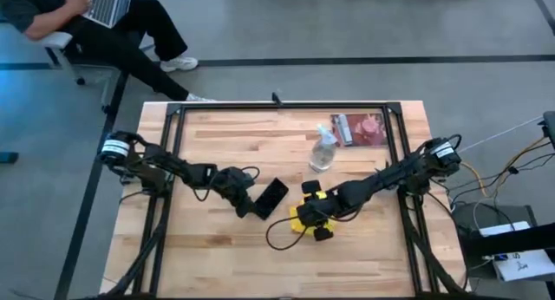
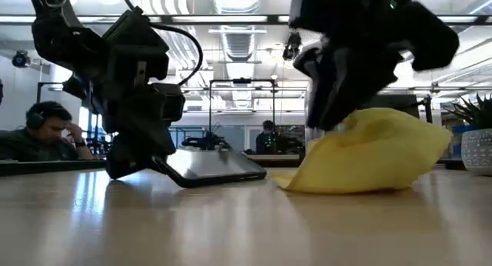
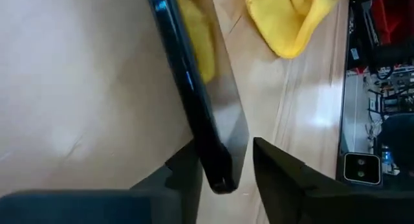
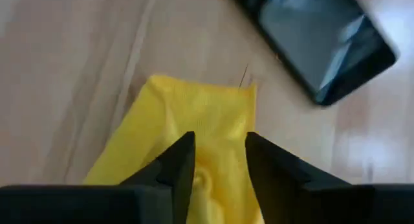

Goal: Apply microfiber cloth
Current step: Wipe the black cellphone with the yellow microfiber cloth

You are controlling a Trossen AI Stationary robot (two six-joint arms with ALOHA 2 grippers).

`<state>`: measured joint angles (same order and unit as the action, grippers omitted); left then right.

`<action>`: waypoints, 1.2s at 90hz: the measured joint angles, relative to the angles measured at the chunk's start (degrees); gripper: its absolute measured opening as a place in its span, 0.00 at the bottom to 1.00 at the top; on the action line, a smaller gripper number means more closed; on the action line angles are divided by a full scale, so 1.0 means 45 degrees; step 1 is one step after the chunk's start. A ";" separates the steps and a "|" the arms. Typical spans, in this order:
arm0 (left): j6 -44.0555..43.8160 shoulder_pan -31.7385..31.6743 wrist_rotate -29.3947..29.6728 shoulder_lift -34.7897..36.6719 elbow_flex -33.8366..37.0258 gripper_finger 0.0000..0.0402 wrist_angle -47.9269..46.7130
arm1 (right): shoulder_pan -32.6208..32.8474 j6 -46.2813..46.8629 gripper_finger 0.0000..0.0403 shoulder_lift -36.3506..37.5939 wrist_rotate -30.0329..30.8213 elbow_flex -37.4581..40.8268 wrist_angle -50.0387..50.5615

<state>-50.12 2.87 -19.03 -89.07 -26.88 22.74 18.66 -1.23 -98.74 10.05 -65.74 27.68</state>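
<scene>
**Cloth not yet pinched, phone held on edge**

Microfiber cloth [image 4: 187, 146] lies bunched on surface [image 1: 217, 248], just beside phone [image 1: 271, 198]. Right pincer [image 4: 217, 156] is open over a fold. Left pincer [image 3: 223, 169] is clamped on phone's end. Cloth likely light, soft, floppy, non-slip; best taken at a raised fold.

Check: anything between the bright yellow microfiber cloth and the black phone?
Nothing. In the right wrist view only bare wooden table separates the yellow cloth from the black phone; the low view shows the same gap.
</scene>
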 joint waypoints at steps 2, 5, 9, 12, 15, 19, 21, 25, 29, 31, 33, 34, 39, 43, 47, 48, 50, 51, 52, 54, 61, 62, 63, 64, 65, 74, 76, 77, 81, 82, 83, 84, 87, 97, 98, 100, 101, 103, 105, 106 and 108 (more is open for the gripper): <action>0.0090 0.0000 0.0000 0.0072 0.0006 0.34 -0.0116 | -0.0014 -0.0105 0.33 0.0000 -0.0001 -0.0069 -0.0001; 0.0294 -0.0004 0.0000 0.0239 0.0006 0.35 -0.0345 | -0.0016 -0.0311 0.34 0.0000 -0.0004 -0.0168 0.0009; 0.0649 -0.0016 0.0000 0.0522 0.0006 0.38 -0.0807 | -0.0044 -0.0499 0.35 0.0000 -0.0010 -0.0292 0.0016; 0.0957 -0.0028 0.0000 0.0767 0.0006 0.39 -0.1185 | -0.0078 -0.0643 0.36 0.0000 -0.0001 -0.0357 -0.0054; 0.1274 -0.0039 0.0014 0.1023 0.0006 0.40 -0.1679 | -0.0143 -0.0763 0.37 0.0000 -0.0006 -0.0377 -0.0266; 0.1633 -0.0034 0.0150 0.1417 0.0006 0.41 -0.2444 | -0.0236 -0.0944 0.38 -0.0008 -0.0004 -0.0335 -0.0690; 0.1798 -0.0034 0.0283 0.1606 0.0006 0.42 -0.2763 | -0.0294 -0.0992 0.38 -0.0051 -0.0004 -0.0292 -0.0991; 0.2027 -0.0029 0.0709 0.2010 0.0006 0.43 -0.3352 | -0.0413 -0.1100 0.39 -0.0174 -0.0005 -0.0221 -0.1650; 0.2085 -0.0006 0.1292 0.2462 0.0006 0.43 -0.3962 | -0.0520 -0.1205 0.38 -0.0305 -0.0004 -0.0126 -0.2196; 0.2098 0.0014 0.1585 0.2665 0.0011 0.43 -0.4201 | -0.0580 -0.1203 0.38 -0.0428 -0.0001 -0.0107 -0.2437; 0.2092 0.0063 0.1902 0.2864 0.0011 0.43 -0.4371 | -0.0636 -0.1197 0.38 -0.0564 0.0003 -0.0101 -0.2737; 0.2099 0.0099 0.2088 0.2973 0.0011 0.43 -0.4444 | -0.0657 -0.1187 0.38 -0.0620 0.0002 -0.0101 -0.2893; 0.2092 0.0393 0.3009 0.3466 0.0026 0.43 -0.4804 | -0.0716 -0.1015 0.36 -0.0871 -0.0001 -0.0097 -0.3423; 0.2091 0.0775 0.3839 0.3770 0.0033 0.42 -0.4726 | -0.0735 -0.0853 0.35 -0.1072 0.0010 -0.0076 -0.3748; 0.2101 0.1310 0.4923 0.4034 0.0080 0.42 -0.4618 | -0.0728 -0.0666 0.33 -0.1214 0.0017 -0.0081 -0.4119; 0.2101 0.1462 0.5206 0.4083 0.0086 0.41 -0.4636 | -0.0722 -0.0632 0.32 -0.1239 0.0006 -0.0081 -0.4162; 0.2103 0.1781 0.5838 0.4160 0.0098 0.41 -0.4631 | -0.0690 -0.0603 0.31 -0.1312 0.0001 -0.0081 -0.4188; 0.2105 0.1963 0.6146 0.4186 0.0098 0.40 -0.4618 | -0.0671 -0.0571 0.30 -0.1354 0.0009 -0.0081 -0.4199; 0.2106 0.2144 0.6456 0.4203 0.0098 0.40 -0.4600 | -0.0655 -0.0541 0.29 -0.1387 0.0009 -0.0081 -0.4233; 0.2106 0.2510 0.7106 0.4215 0.0101 0.40 -0.4573 | -0.0634 -0.0470 0.27 -0.1432 0.0013 -0.0072 -0.4333; 0.2248 0.3832 0.9231 0.4166 0.0128 0.37 -0.4599 | -0.0542 -0.0249 0.20 -0.1470 0.0097 0.0124 -0.4405; 0.2285 0.4007 0.9530 0.4138 0.0128 0.37 -0.4574 | -0.0532 -0.0214 0.18 -0.1467 0.0101 0.0163 -0.4418; 0.2322 0.4180 0.9829 0.4104 0.0128 0.37 -0.4536 | -0.0531 -0.0174 0.17 -0.1466 0.0101 0.0210 -0.4485; 0.2366 0.4364 1.0121 0.4054 0.0128 0.37 -0.4474 | -0.0531 -0.0126 0.16 -0.1463 0.0100 0.0258 -0.4565; 0.2412 0.4536 1.0388 0.4003 0.0128 0.36 -0.4410 | -0.0528 -0.0058 0.14 -0.1455 0.0097 0.0307 -0.4669; 0.2913 0.5743 1.2511 0.3484 0.0146 0.34 -0.3729 | -0.0536 0.0285 0.03 -0.1330 0.0110 0.0819 -0.5292; 0.3029 0.5916 1.2970 0.3328 0.0147 0.33 -0.3469 | -0.0536 0.0377 0.02 -0.1294 0.0111 0.0895 -0.5447; 0.3105 0.5972 1.3215 0.3254 0.0147 0.33 -0.3309 | -0.0533 0.0416 0.02 -0.1278 0.0109 0.0929 -0.5533; 0.3374 0.6162 1.4143 0.2952 0.0142 0.32 -0.2775 | -0.0513 0.0753 0.02 -0.1260 0.0136 0.1043 -0.5682; 0.3451 0.6192 1.4385 0.2878 0.0142 0.31 -0.2684 | -0.0510 0.0840 0.02 -0.1253 0.0143 0.1068 -0.5678; 0.3515 0.6218 1.4612 0.2807 0.0144 0.31 -0.2586 | -0.0507 0.0931 0.03 -0.1248 0.0145 0.1091 -0.5670; 0.3566 0.6241 1.4824 0.2740 0.0147 0.31 -0.2480 | -0.0501 0.1043 0.03 -0.1245 0.0163 0.1114 -0.5665; 0.3675 0.6241 1.5353 0.2511 0.0147 0.30 -0.2114 | -0.0471 0.1259 0.03 -0.1243 0.0308 0.1172 -0.5688; 0.3289 0.6229 1.6229 0.1703 0.0142 0.28 -0.0727 | -0.0368 0.1714 0.01 -0.1307 0.0872 0.1501 -0.5960; 0.3290 0.6217 1.6245 0.1604 0.0142 0.27 -0.0575 | -0.0366 0.1722 0.01 -0.1326 0.0920 0.1539 -0.6095; 0.3355 0.6208 1.6247 0.1429 0.0142 0.27 -0.0285 | -0.0366 0.1736 0.01 -0.1371 0.0999 0.1620 -0.6385; 0.3409 0.6206 1.6247 0.1346 0.0142 0.27 -0.0178 | -0.0366 0.1736 0.01 -0.1395 0.1018 0.1672 -0.6551; 0.3568 0.6191 1.6247 0.1185 0.0142 0.26 0.0010 | -0.0361 0.1725 0.00 -0.1455 0.1038 0.1790 -0.6906; 0.3736 0.6193 1.6241 0.1036 0.0142 0.26 0.0153 | -0.0345 0.1718 0.00 -0.1545 0.1064 0.1896 -0.7281; 0.3813 0.6193 1.6238 0.0963 0.0142 0.26 0.0204 | -0.0344 0.1718 0.01 -0.1605 0.1077 0.1938 -0.7486; 0.3910 0.6195 1.6218 0.0825 0.0142 0.25 0.0277 | -0.0347 0.1718 0.01 -0.1733 0.1098 0.1998 -0.7857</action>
<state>-32.52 30.75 53.95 -85.36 -26.24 23.99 17.10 6.50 -106.54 14.99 -56.75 -7.68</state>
